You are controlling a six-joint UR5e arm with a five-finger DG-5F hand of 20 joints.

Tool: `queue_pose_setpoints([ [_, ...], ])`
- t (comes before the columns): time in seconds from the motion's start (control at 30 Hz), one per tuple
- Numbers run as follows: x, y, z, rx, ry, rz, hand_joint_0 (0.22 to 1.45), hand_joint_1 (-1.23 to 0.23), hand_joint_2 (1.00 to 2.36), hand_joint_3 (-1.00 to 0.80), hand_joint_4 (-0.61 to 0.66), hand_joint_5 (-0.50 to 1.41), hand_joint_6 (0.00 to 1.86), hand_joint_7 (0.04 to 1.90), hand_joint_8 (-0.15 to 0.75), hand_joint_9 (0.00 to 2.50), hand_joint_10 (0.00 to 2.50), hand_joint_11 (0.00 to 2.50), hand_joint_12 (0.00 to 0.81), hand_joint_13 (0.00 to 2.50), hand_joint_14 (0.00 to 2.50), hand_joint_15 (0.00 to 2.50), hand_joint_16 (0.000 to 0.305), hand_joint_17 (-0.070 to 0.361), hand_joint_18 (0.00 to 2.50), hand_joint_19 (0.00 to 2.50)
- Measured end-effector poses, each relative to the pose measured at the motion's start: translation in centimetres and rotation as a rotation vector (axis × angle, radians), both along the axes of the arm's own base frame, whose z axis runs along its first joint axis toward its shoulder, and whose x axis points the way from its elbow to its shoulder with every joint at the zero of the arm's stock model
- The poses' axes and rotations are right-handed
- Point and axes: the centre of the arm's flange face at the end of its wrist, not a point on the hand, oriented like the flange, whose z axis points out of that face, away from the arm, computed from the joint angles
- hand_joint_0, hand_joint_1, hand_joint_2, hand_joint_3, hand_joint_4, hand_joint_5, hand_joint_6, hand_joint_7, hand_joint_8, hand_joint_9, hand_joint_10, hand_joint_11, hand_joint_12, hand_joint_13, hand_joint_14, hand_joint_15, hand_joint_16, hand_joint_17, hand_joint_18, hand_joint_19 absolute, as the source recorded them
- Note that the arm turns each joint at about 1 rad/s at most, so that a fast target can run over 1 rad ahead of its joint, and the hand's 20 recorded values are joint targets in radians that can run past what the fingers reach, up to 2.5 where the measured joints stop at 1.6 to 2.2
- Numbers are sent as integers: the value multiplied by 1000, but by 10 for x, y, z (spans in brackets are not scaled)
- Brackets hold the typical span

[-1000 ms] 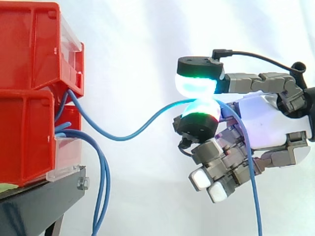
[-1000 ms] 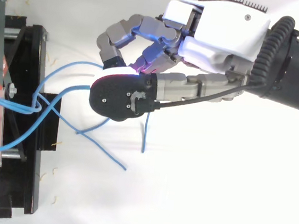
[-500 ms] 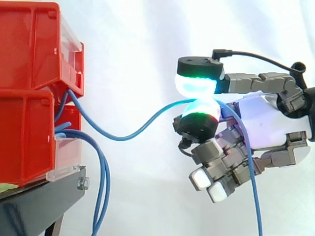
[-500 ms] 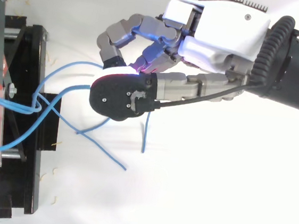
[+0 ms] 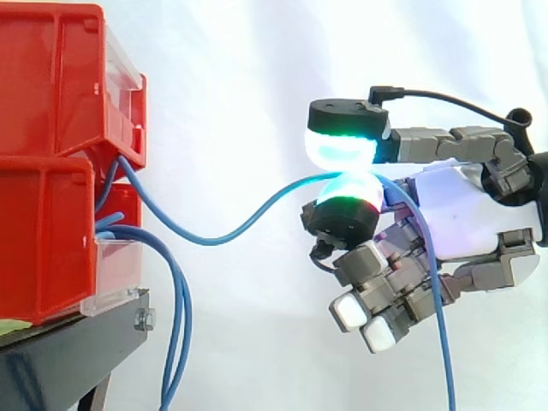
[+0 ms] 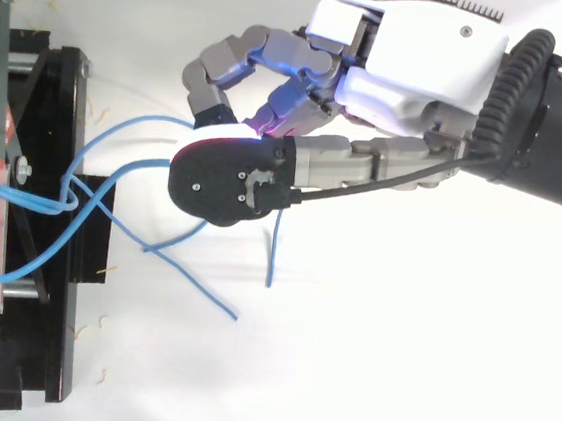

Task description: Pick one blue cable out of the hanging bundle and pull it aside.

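My hand (image 5: 462, 214) reaches in from the right, well clear of the red bins (image 5: 60, 163). Two glowing fingertip pads (image 5: 341, 150) pinch one blue cable (image 5: 223, 235) between them. That cable sags in a curve from the gap between the bins to the pinch, then drops down in front of the curled fingers. The rest of the blue bundle (image 5: 178, 325) hangs straight down beside the lower bin. In the top view the hand (image 6: 396, 72) sits right of the stand, and the pinched cable (image 6: 124, 169) runs leftward to the bins.
The black stand (image 5: 60, 364) carries the stacked bins at the left. A clear label holder (image 5: 116, 270) fronts the lower bin. From above, loose blue cable ends (image 6: 202, 288) trail over the white surface below the hand. White curtain lies behind.
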Motion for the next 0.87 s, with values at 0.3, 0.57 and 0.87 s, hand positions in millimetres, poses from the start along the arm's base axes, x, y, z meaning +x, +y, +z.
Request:
queue_pose_setpoints([
  [0.3,0,1,0,0,0,1,539,-693,1341,113,-16,-100,908,1425,358,1226,395,1296,454,931,16,608,65,145,845,499],
  [0.57,0,1,0,0,0,0,537,-691,1350,105,-17,-100,909,1416,360,1224,399,1304,454,931,18,607,64,145,845,499],
  [0.87,0,1,0,0,0,1,537,-690,1343,111,-19,-100,909,1415,366,1223,397,1293,451,931,19,612,64,144,846,490],
])
